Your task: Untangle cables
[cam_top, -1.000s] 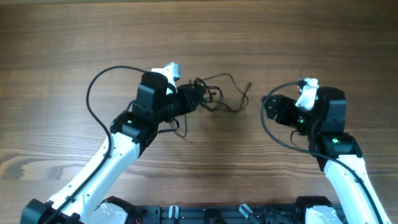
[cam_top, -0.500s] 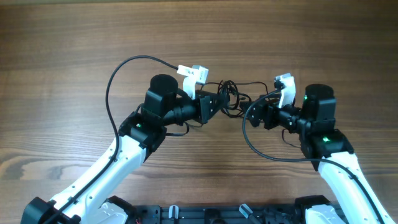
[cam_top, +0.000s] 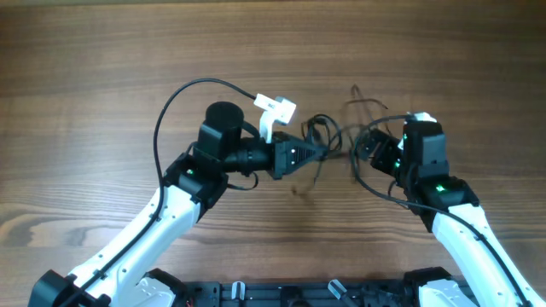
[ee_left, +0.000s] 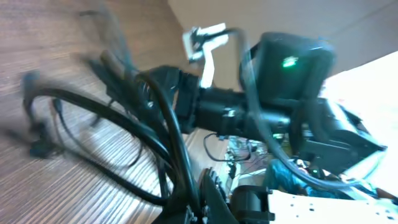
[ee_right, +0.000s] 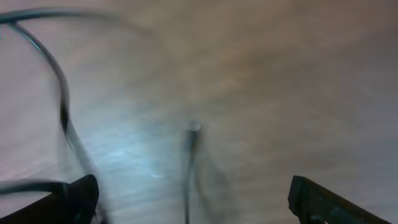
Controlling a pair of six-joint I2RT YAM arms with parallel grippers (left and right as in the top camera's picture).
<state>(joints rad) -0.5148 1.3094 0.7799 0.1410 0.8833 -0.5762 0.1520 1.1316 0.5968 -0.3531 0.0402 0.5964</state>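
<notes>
The cables (cam_top: 328,135) are a small knot of thin black wires hanging between my two grippers, above the table (cam_top: 102,51). One loose strand (cam_top: 365,104) arcs off toward the far side. My left gripper (cam_top: 312,152) is shut on the knot's left side. In the left wrist view the wires (ee_left: 163,127) run into its closed jaws (ee_left: 200,200). My right gripper (cam_top: 365,150) stands wide open just right of the knot. In the right wrist view a blurred thin wire with a small plug (ee_right: 192,133) hangs between the spread fingertips (ee_right: 83,193) of that gripper (ee_right: 196,200), untouched.
Thick black arm cables loop beside each arm, one on the left (cam_top: 171,111) and one by the right wrist (cam_top: 375,183). Wood tabletop extends on all sides. The robot bases (cam_top: 299,294) sit at the near edge.
My left gripper has carried the knot rightward and up off the table. The right gripper has opened wide and drawn back from the knot. A loose strand has swung toward the far side.
</notes>
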